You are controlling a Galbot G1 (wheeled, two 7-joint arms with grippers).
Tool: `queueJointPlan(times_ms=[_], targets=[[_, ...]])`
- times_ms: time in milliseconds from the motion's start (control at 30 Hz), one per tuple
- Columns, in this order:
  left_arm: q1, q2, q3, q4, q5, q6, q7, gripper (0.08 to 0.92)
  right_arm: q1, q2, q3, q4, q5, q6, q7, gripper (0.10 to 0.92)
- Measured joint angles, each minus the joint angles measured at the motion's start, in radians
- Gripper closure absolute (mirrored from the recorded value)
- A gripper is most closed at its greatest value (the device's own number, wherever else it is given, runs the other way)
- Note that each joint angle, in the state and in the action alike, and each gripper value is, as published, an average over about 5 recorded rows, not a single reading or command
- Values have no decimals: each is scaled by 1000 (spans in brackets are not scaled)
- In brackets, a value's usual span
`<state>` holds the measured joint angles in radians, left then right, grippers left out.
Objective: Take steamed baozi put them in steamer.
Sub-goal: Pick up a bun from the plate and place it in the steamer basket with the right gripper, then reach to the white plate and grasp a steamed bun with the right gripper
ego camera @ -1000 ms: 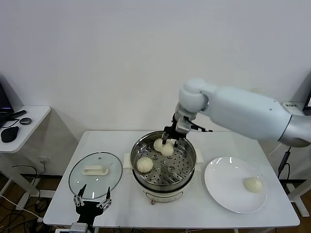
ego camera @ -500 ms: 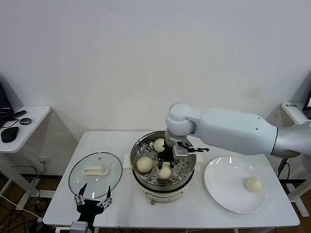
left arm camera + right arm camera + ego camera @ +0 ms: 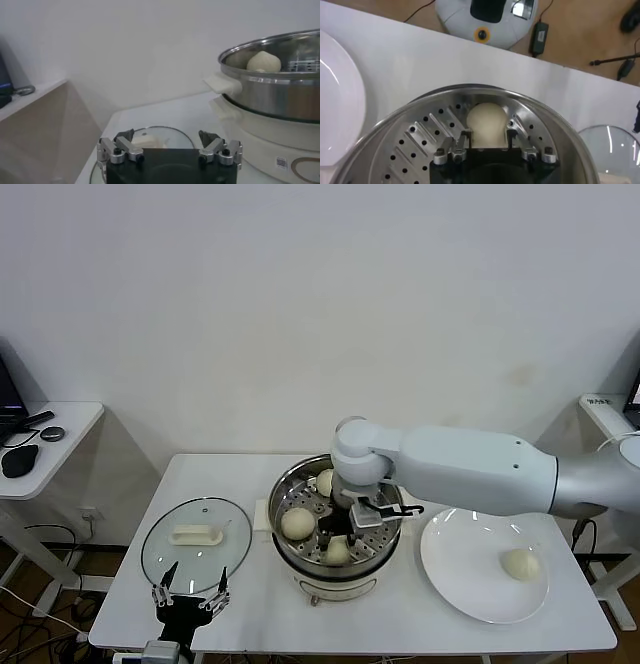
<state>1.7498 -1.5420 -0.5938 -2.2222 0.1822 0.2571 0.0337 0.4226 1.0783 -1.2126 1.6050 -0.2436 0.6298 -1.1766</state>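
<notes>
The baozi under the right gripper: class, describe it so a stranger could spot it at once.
Find the steel steamer mid-table. Three baozi lie on its perforated tray; this baozi is nearest the robot, between the fingers of the right gripper, unlike the other two.

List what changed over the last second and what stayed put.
The right gripper carried a cream-white steamed baozi from the far rim of the shiny steel steamer down to the near part of its perforated tray, and its fingers are starting to part. Unchanged: two other buns inside, one bun on the white plate, glass lid, left gripper.
</notes>
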Motion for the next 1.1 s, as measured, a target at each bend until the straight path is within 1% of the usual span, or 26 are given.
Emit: queueJointPlan(times_ms=[267, 367, 600, 833, 967, 1100], targets=[[-2, -2, 3, -10, 3, 0, 1, 177, 43, -10, 22, 7, 27, -37, -11, 252], [0, -5, 5, -16, 3, 1, 3, 177, 75, -25, 36, 9, 55, -60, -23, 211], [1, 3, 5, -25, -8, 8, 11, 177, 148, -119, 79, -7, 200, -173, -62, 203], [-10, 2, 9, -16, -47, 12, 25, 177, 148, -283, 142, -66, 363, -396, -108, 203], [-9, 8, 7, -9, -75, 13, 31, 177, 86, -394, 207, -99, 405, -542, -135, 203], [-11, 18, -1, 1, -106, 14, 34, 177, -12, -491, 294, -122, 405, -664, -156, 203]])
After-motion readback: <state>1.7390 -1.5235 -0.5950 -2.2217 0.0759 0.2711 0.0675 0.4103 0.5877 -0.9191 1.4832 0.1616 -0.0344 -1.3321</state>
